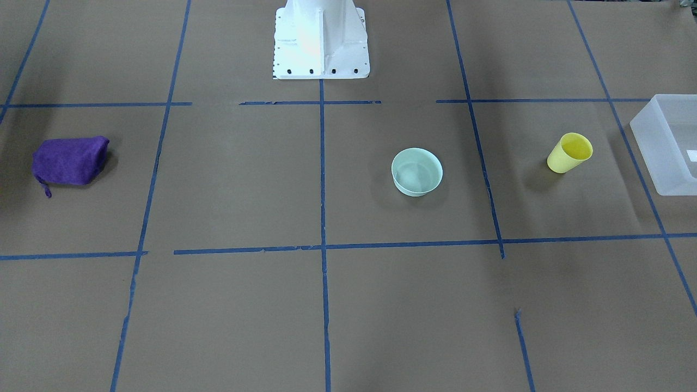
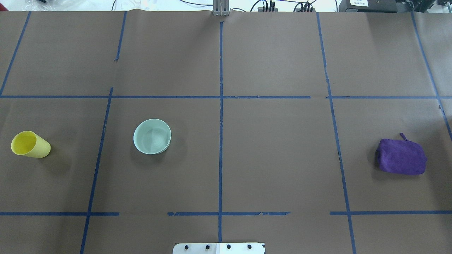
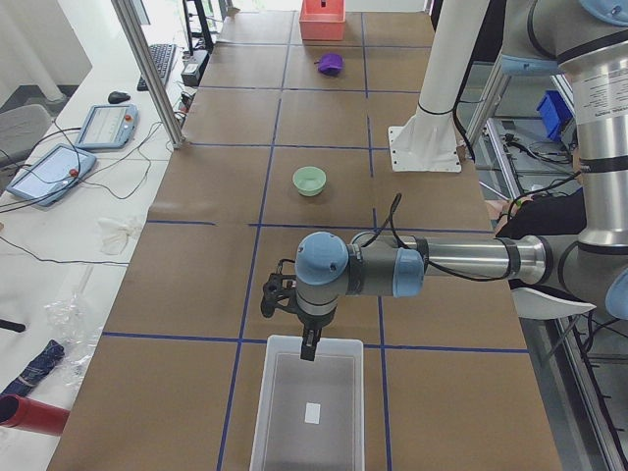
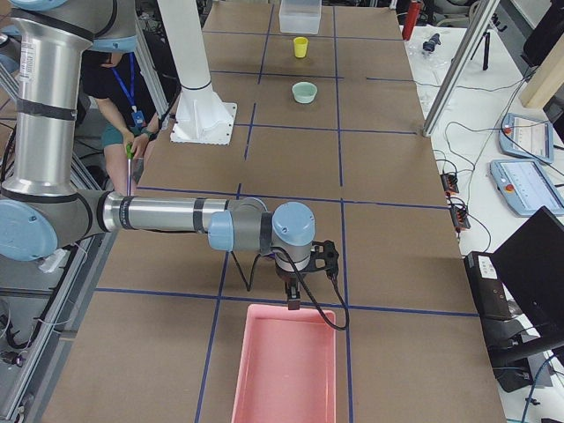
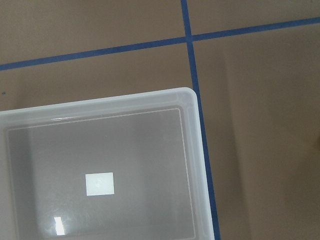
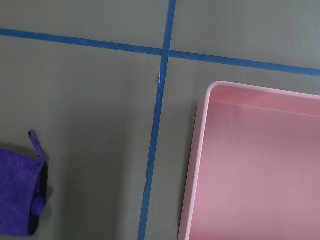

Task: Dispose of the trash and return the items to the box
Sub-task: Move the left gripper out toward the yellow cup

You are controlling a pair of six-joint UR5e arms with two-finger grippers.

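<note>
Yellow cup (image 1: 569,153) mouth up on the brown surface (image 1: 228,179), outside the box (image 1: 648,141) and near it. Mint bowl (image 1: 416,172) also mouth up on the surface, on the cup's other side, well apart from the box. Only a corner of the box caught from the front; none of it from overhead, just cup (image 2: 30,144), bowl and purple cloth. Most of the box (image 3: 260,422) from the left end only, with a white label on its floor. Left claw (image 3: 308,351) above the box's edge there, pointing down; wide or narrow, cannot tell. Right claw (image 4: 293,302) likewise above the rim of a pink bin (image 4: 286,370); spread not readable. Purple cloth (image 2: 401,156) on the surface near that bin.
</note>
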